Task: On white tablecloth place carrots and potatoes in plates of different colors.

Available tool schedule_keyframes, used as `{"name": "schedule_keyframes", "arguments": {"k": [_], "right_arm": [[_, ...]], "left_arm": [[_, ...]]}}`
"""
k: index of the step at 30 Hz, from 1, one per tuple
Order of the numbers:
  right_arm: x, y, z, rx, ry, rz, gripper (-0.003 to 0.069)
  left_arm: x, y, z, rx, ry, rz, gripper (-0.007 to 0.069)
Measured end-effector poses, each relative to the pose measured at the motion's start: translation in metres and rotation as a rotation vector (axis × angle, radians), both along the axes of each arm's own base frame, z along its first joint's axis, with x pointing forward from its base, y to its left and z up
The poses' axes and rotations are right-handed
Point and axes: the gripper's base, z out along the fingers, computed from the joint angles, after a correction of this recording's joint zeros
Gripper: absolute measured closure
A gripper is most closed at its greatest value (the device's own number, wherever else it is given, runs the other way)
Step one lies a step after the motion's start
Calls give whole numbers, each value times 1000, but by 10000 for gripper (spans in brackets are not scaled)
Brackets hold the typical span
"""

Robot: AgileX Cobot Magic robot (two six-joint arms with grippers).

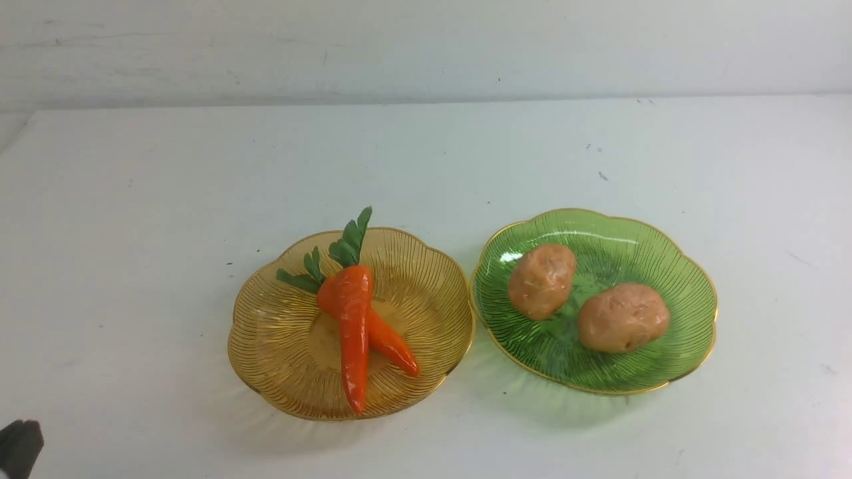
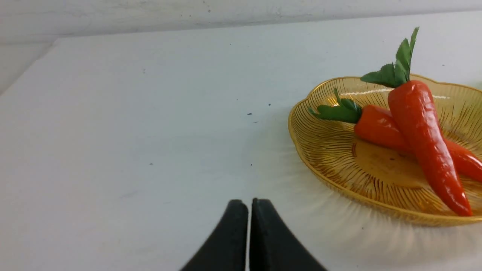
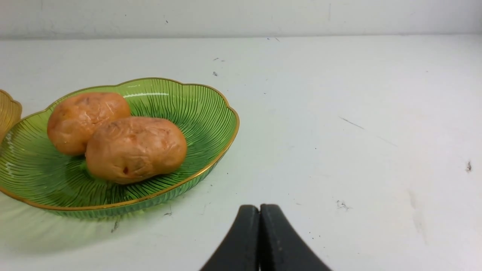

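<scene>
Two orange carrots [image 1: 354, 326] with green tops lie crossed in the amber-yellow plate [image 1: 279, 346] on the white tablecloth [image 1: 133, 199]. Two tan potatoes [image 1: 542, 280] [image 1: 622, 317] sit side by side in the green plate [image 1: 685, 293] just right of it. My left gripper [image 2: 249, 203] is shut and empty, high over bare cloth to the left of the amber plate [image 2: 331, 158] with its carrots [image 2: 425, 139]; only a dark tip [image 1: 18, 447] of it shows in the front view. My right gripper [image 3: 259, 208] is shut and empty, over cloth to the right of the green plate [image 3: 203, 113] and potatoes [image 3: 135, 148].
A pale wall [image 1: 426, 46] runs behind the table's far edge. The cloth carries small dark specks [image 1: 602, 175]. The table's left far corner [image 1: 33, 116] shows in the front view.
</scene>
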Motion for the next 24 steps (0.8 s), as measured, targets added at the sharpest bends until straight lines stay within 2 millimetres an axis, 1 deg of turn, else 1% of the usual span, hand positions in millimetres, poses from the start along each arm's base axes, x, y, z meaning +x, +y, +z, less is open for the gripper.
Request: {"name": "schedule_keyframes", "arguments": {"k": [7,24], "right_arm": [[0,0,0,0,0,0,674],[0,0,0,-1,0,0,674]], "left_arm": [[-2,0,-20,1,17,0,628],[-3,-1,-24,32,61,-23,628]]}}
